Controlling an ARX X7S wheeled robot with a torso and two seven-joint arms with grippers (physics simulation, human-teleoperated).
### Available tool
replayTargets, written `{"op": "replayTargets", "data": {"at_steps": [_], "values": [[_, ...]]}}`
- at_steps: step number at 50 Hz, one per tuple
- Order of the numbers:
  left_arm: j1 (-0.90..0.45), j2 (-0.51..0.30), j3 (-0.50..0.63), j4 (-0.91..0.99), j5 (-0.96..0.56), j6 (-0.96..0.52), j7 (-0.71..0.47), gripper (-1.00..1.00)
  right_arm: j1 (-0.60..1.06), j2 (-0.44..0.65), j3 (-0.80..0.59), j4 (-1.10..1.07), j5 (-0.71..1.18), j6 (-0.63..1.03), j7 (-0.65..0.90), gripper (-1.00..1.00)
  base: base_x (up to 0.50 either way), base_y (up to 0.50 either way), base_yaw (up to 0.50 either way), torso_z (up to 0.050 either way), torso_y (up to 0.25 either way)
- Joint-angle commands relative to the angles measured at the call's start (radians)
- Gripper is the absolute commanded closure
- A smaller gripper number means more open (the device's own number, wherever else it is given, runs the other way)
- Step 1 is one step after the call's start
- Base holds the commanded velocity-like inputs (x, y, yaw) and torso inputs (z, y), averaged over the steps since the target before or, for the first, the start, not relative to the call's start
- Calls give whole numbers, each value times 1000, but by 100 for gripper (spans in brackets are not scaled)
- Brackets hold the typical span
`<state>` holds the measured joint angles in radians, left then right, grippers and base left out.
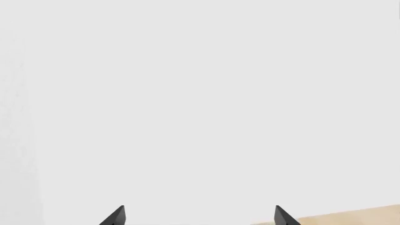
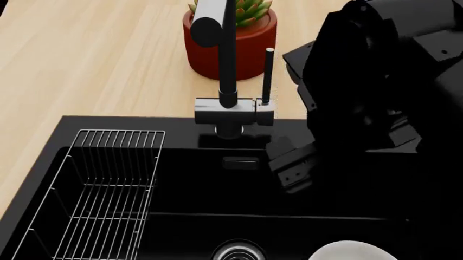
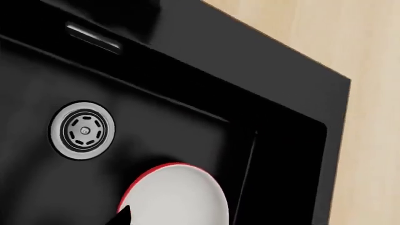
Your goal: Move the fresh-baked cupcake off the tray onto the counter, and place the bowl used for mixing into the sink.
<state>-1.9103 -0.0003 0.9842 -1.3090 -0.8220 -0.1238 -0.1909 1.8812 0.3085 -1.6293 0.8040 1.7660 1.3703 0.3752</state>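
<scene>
The bowl (image 3: 175,197), round with a glossy red outside and white inside, is down over the floor of the big black recessed sink (image 3: 300,122), just beside the round metal drain (image 3: 82,130), and the right arm is clearly the nearer one: in the right wrist view one dark finger tip of the right gripper (image 3: 125,216) pokes in right at the bowl's rim. Only that one tip shows though, so honestly I cannot tell if the right fingers are clamped on the bowl or spread off it. The left gripper (image 1: 198,216) is pointed at a blank white wall, fingers wide apart with nothing between them, a strip of light wooden surface (image 1: 356,215) behind. Count: one bowl, one sink, one drain, one wire rack (image 2: 101,200), one black faucet (image 2: 225,70), one red plant pot (image 2: 231,46). No cupcake or tray in any view.
</scene>
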Motion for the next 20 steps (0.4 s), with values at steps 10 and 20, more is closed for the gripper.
{"op": "replayTargets", "data": {"at_steps": [10,20], "values": [[19,0,-92,1,99,25,13,-100,78,80,-21,-83,179,-83,235,-100,0,0,0,0,0],[5,0,-35,1,40,21,1,-100,104,109,2,-125,216,-111,321,-100,0,0,0,0,0]]}}
